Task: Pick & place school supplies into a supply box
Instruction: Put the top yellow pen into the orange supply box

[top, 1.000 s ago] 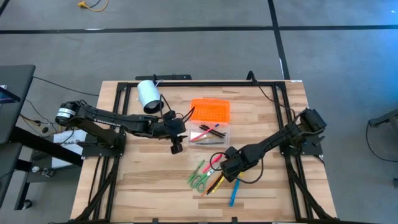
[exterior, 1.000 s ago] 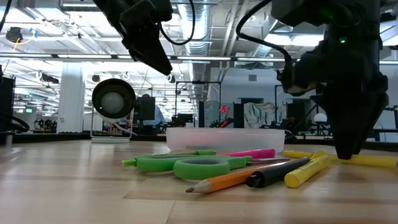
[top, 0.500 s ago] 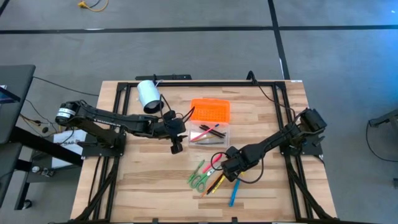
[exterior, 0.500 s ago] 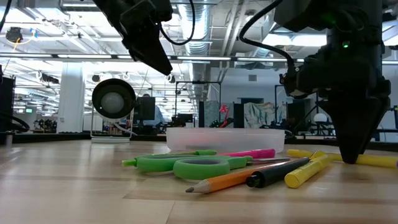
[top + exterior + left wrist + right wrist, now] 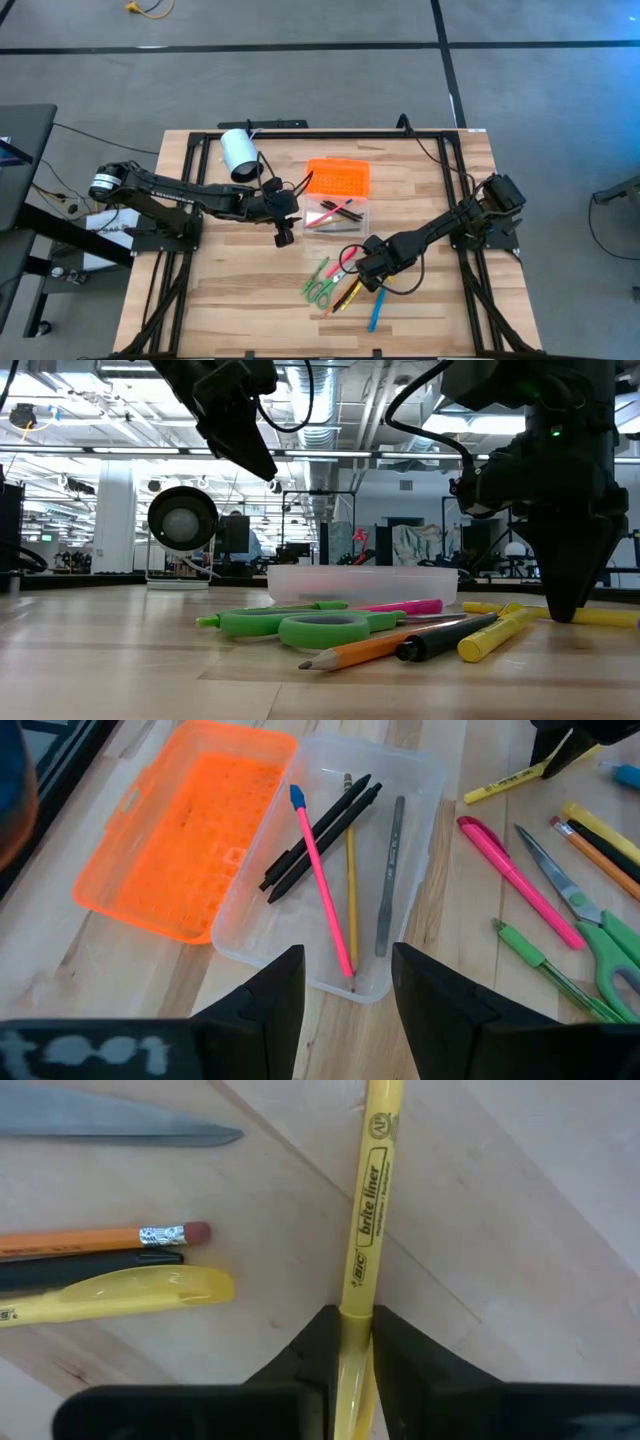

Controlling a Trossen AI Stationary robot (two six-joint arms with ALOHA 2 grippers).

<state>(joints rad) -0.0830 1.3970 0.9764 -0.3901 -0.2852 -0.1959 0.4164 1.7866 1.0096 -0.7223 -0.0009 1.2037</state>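
The right gripper (image 5: pixel 355 1342) is down on the counter (image 5: pixel 230 300), its fingers nipped onto a yellow highlighter (image 5: pixel 372 1200) around its middle; the barrel runs straight out between them. The grip looks made, so the step in hand is the lift. It should go straight up and slowly, since a long marker can droop or swing. Then carry it to the box (image 5: pixel 337 215), turn it to lie along the tray's length, and lower it before letting go.

The box sits open just up the counter from the pile, its orange lid (image 5: pixel 185 840) flat beside the clear tray. Inside already lie two black pens, a pink pen (image 5: pixel 320 880), a thin yellow pencil and a grey stick.

Close by the held highlighter lie a second yellow marker (image 5: pixel 120 1295), an orange pencil (image 5: pixel 100 1238), a dark pen and the scissors (image 5: pixel 300 625) with green handles; a sideways drag would scatter them. A pink marker (image 5: pixel 520 880) and a blue pen (image 5: pixel 376 315) wait too.

The left gripper (image 5: pixel 345 995) hangs open just off the left end of the tray, clear of the right arm's path in. A white cylinder (image 5: pixel 238 153) lies well off.
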